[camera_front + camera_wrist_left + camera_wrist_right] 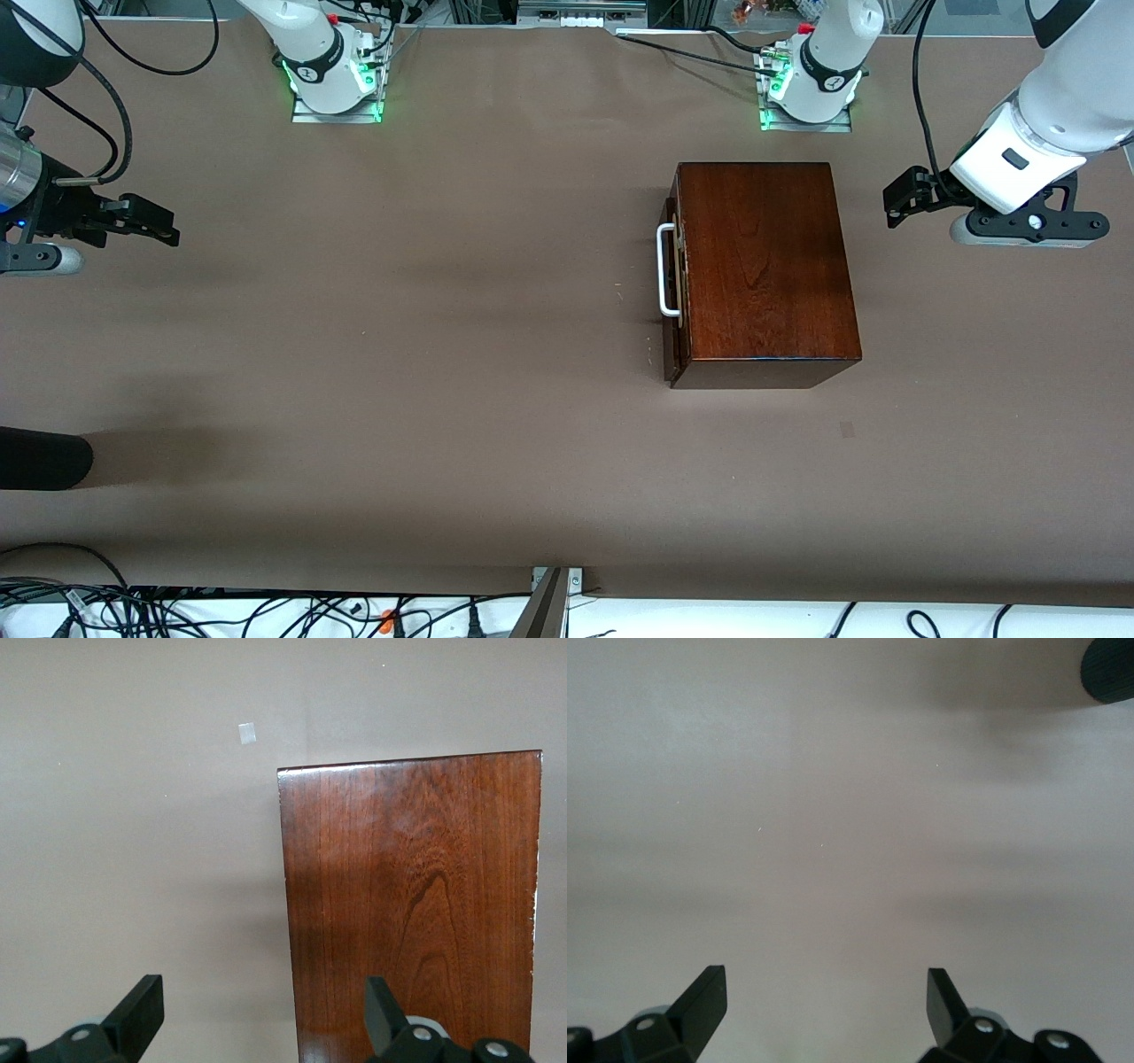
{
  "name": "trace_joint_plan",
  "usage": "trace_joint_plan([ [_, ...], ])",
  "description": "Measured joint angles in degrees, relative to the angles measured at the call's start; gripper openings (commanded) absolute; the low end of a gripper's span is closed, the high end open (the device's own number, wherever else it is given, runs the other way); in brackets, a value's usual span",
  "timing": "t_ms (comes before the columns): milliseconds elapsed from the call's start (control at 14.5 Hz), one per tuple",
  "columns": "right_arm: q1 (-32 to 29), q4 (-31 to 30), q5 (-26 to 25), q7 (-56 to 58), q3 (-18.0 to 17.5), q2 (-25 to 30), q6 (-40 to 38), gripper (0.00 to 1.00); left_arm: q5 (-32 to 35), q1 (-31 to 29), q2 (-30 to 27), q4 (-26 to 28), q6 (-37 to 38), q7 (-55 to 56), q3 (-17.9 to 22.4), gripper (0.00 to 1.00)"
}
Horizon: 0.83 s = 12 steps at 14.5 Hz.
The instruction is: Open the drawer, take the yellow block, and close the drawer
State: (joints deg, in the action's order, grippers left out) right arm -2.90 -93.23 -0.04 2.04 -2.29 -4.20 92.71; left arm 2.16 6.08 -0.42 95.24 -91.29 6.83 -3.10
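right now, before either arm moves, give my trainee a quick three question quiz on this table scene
1. True or false: the sliding drawer of the dark reddish-brown wooden box is pulled fully out.
2. Multiple choice: the drawer's white U-shaped bar handle faces A) the right arm's end of the table, B) the left arm's end, C) the robots' bases.
3. Fill in: both the left gripper and the right gripper are ____ and hold nothing.

Key: 1 false, it sits shut or nearly so, and no small yellow cube shows. 2 A. 3 open.
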Motion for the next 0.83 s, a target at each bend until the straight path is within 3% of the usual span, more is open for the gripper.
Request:
trace_joint_plan([
  [207, 0.00, 0.00, 0.00, 0.00, 0.00, 0.00, 0.00, 1.00, -0.07, 0.07, 0.38, -0.03, 0.10, 0.00, -1.10, 1.00],
  [414, 0.00, -0.01, 0.00, 0.00, 0.01, 0.00, 0.00, 1.00, -0.19, 0.18, 2.72, -0.04, -0.20, 0.08, -5.96, 1.00],
  [691, -0.01, -0.05, 0.00, 0.00, 0.02, 0.00, 0.00, 1.00, -0.21, 0.80, 9.80, -1.82, -4.75, 7.01, -14.03, 1.00],
  [829, -0.01, -0.06, 0.00, 0.01, 0.02, 0.00, 0.00, 1.00, -0.22, 2.58, 14.35, -5.13, -5.23, 10.62, -15.57, 1.00],
])
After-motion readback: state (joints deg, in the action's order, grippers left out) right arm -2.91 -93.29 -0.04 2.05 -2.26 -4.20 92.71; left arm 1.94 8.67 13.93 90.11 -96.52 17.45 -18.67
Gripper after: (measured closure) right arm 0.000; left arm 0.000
